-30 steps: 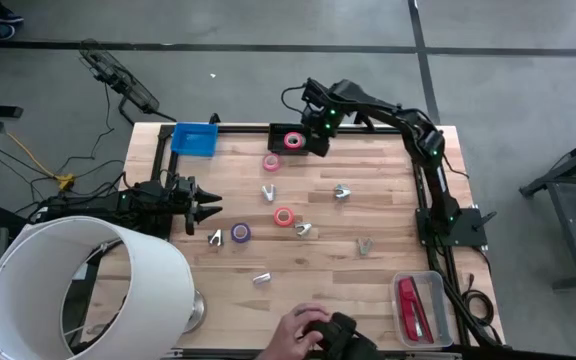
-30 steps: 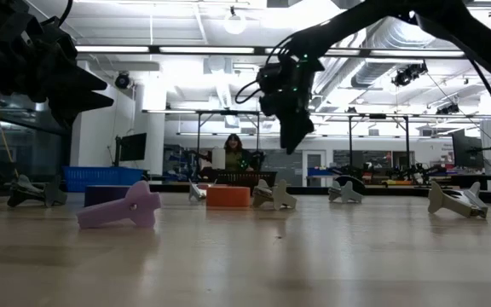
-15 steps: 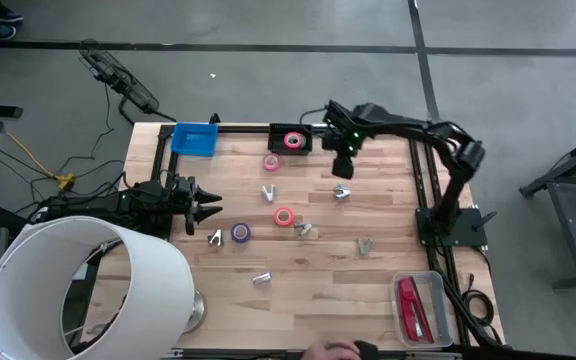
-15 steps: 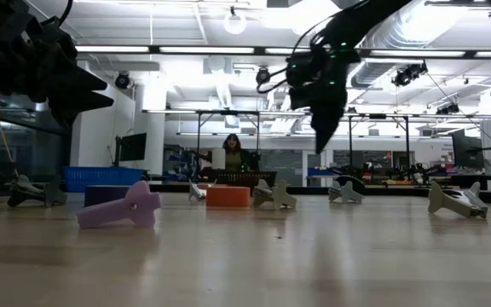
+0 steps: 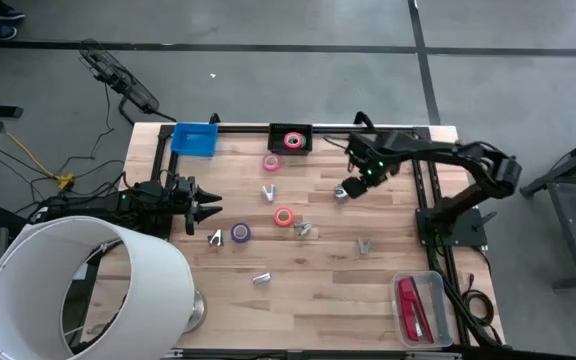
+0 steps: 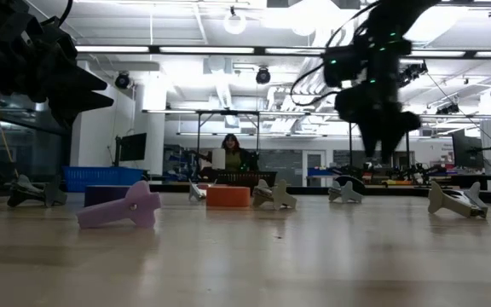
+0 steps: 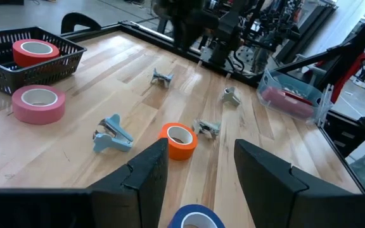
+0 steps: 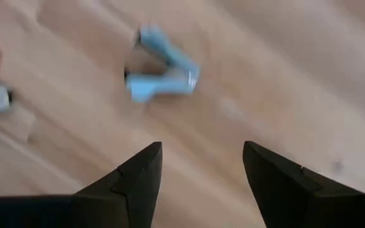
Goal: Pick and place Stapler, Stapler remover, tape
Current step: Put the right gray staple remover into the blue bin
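One red stapler (image 5: 411,307) lies lengthwise in its clear tray (image 5: 438,282), near-to-far.

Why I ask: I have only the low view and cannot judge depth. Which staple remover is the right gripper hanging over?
Observer: From above, the right gripper hangs by the staple remover to the right of the black basket. Its wrist view shows that remover just ahead of open, empty jaws.
Operator: Is the stapler out on the table? I can't find it.
Observer: No, the red stapler lies in a clear bin at the table's corner on the right arm's side.
Operator: And the left gripper?
Observer: The left gripper waits at the table's left edge, jaws open, holding nothing.
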Available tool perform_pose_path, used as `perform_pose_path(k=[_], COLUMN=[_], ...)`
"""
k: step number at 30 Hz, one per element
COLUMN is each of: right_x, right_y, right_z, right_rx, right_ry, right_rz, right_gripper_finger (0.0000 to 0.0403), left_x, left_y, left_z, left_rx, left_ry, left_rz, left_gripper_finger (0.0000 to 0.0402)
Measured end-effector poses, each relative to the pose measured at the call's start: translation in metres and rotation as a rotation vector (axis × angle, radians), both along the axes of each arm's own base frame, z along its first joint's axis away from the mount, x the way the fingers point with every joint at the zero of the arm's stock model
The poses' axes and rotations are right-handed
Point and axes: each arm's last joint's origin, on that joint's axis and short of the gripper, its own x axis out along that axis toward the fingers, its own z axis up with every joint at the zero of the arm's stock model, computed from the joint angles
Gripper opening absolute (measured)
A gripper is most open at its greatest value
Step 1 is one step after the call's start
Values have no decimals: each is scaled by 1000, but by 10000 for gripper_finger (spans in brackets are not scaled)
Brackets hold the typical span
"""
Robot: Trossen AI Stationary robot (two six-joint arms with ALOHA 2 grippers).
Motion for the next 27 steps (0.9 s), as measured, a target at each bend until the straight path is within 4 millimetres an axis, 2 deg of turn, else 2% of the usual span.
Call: perform_pose_path(k=[8,14,19,27], right_x=[-21,-18,-12,-13], right_y=[57,96,127,166], right_z=[-11,-16,-15,-23], right_rx=[46,1,-30,-47], right_ry=[31,58,9,19], right_rz=[-142,-292,-386,-509], right_gripper_finger=[212,212,214,252], left_x=[0,0,0,0], left_y=[0,0,0,0], left_z=[0,0,0,0], left_rx=[0,0,0,0], left_ry=[0,0,0,0], left_rz=[0,0,0,0], left_gripper_finger=[177,177,177,177])
